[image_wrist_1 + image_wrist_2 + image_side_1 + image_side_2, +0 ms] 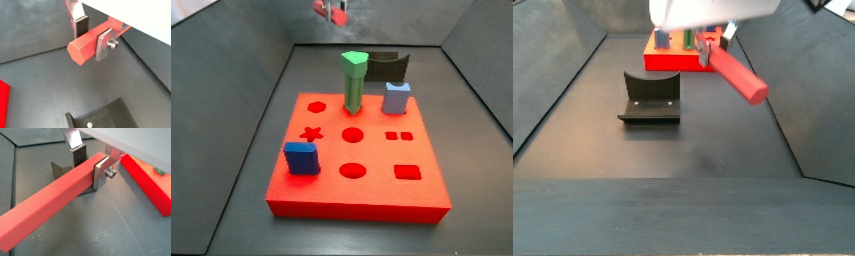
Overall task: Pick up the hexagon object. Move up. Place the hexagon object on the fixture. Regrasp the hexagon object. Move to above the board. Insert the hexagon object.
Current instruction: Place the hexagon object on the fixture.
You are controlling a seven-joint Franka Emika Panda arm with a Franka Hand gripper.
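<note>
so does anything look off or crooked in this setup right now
Nothing stands out. The gripper holds the hexagon object lying lengthwise in the air, up and to one side of the fixture, gripped near one end rather than its middle. On the board, the green peg and both blue blocks stand upright.

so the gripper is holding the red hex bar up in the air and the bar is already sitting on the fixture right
Not quite. The gripper does hold the hex bar in the air, but the bar isn't on the fixture. A side view shows it held above the floor, apart from the fixture.
</note>
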